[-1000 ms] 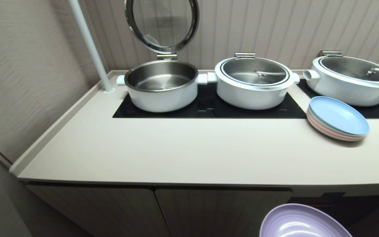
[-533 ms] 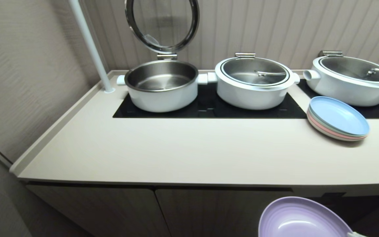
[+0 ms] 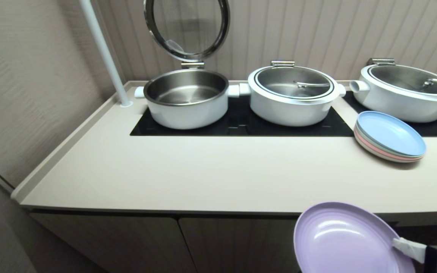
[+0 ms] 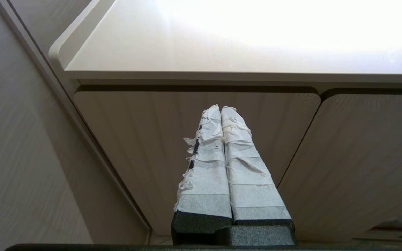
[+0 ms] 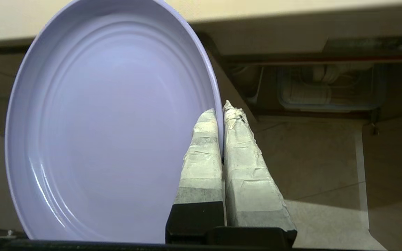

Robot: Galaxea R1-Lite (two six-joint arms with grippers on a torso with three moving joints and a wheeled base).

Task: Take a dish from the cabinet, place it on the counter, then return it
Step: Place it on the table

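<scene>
Head view first: the right gripper [image 3: 402, 244] comes in at the lower right corner, its taped fingers [image 5: 204, 153] pinched tight on the rim of the lavender dish [image 3: 343, 239]. The dish hangs in the air in front of the cabinet [image 3: 146, 242], its far rim just overlapping the front edge of the counter [image 3: 203, 174], tilted with its hollow facing up toward the camera. On the counter, three white pots sit along the black cooktop panel [image 3: 241, 125]; the leftmost pot [image 3: 186, 98] has its lid swung upright, the other two are covered. A stack of light-blue and pink plates [image 3: 390, 136] rests near the counter's right end. Over on the other side, the left gripper [image 4: 221, 115] sits low before the ribbed cabinet doors, fingers pressed together on nothing.
</scene>
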